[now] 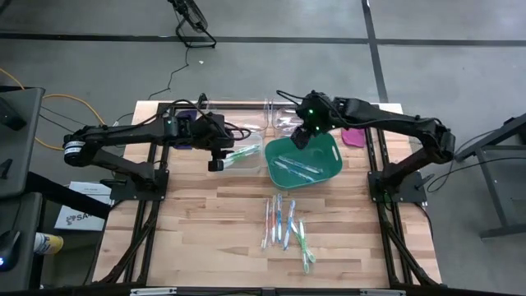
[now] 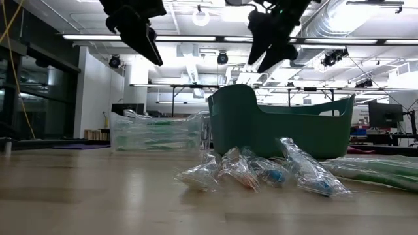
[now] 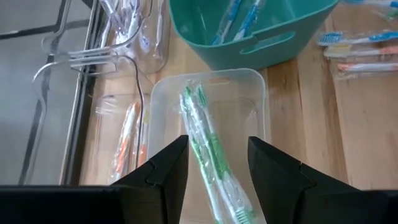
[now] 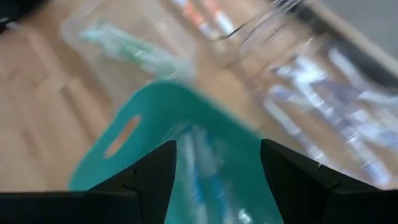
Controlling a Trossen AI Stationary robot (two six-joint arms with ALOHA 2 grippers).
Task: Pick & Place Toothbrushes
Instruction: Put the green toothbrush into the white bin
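Several wrapped toothbrushes (image 1: pixel 283 226) lie flat on the wood near the table's middle; in the low view the toothbrushes (image 2: pixel 261 171) are in front of the bins. A teal bin (image 1: pixel 327 156) holds blue toothbrushes (image 1: pixel 297 168). Left of it, a clear bin (image 3: pixel 249 74) holds green toothbrushes (image 3: pixel 202 134). My left gripper (image 3: pixel 217 146) hangs open above the clear bin, high over it in the low view (image 2: pixel 140 29). My right gripper (image 4: pixel 217 149) hangs open above the teal bin's far part (image 1: pixel 301 138). Neither has anything between its fingers.
Clear containers (image 1: pixel 275 111) stand at the table's far edge, with a magenta piece (image 1: pixel 353 136) right of the teal bin. Another clear packet with orange toothbrushes (image 3: pixel 127 134) lies beside the clear bin. Bare wood (image 1: pixel 205 230) spreads toward the near edge.
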